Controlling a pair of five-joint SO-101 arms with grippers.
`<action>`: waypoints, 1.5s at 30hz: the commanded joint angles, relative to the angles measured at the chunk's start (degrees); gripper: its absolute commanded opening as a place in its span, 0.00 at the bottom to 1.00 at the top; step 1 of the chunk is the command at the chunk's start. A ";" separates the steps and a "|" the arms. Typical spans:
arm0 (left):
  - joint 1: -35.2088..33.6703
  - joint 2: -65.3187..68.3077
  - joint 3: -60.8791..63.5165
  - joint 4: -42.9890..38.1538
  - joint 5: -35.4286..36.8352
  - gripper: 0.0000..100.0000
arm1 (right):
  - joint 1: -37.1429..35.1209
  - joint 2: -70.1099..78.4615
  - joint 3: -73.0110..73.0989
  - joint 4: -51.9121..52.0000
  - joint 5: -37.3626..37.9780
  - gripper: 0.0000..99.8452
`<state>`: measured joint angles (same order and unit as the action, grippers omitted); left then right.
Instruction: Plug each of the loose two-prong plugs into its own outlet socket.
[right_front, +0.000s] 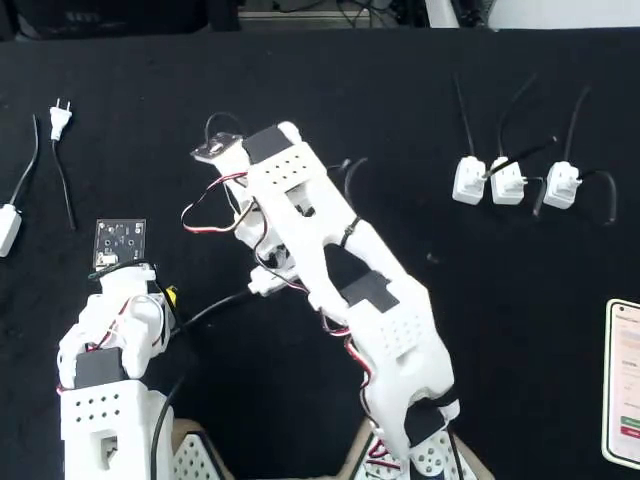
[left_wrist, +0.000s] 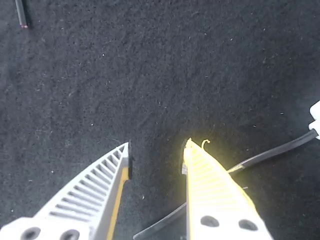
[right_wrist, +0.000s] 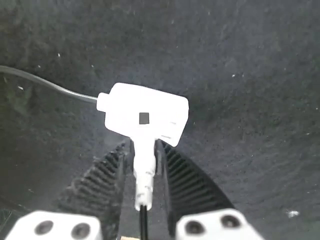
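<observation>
we see a big black table. our mark is the row of three white sockets, each with a black cord. the long right arm bends over the middle of the table, well apart from the row. the left arm sits even farther from the row, past the right arm.

the right gripper is clenched on a small white plug. the plug's front end meets a white socket block. we think it is pushed in, but we cannot see the prongs. the left gripper is released, its fingers spread over bare cloth and holding nothing.

one loose plug lies on the table very far from the row, at the other side.

we think the plug is light, hard and smooth, so it may slip. its cord is soft and can tug it sideways. the thin prongs could bend. the best place to hold it is the fat plastic body, not the cord.

the right wrist view lets us see the grip up close, while in the high view the arm is in the way. the high view gives us the loose plug and the row.
</observation>
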<state>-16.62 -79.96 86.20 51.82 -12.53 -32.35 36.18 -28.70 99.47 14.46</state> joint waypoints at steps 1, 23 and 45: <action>-0.57 -0.53 -0.92 0.18 0.44 0.18 | -0.44 -4.35 -0.92 1.76 -0.88 0.01; -0.57 -0.53 -0.84 0.18 0.44 0.18 | 5.36 -6.73 1.54 1.76 2.55 0.01; -0.57 -0.53 -0.92 0.18 0.44 0.18 | 2.81 6.99 -12.70 0.97 -1.76 0.01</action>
<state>-16.62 -79.96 86.20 51.82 -12.53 -28.57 43.21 -36.97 99.47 13.14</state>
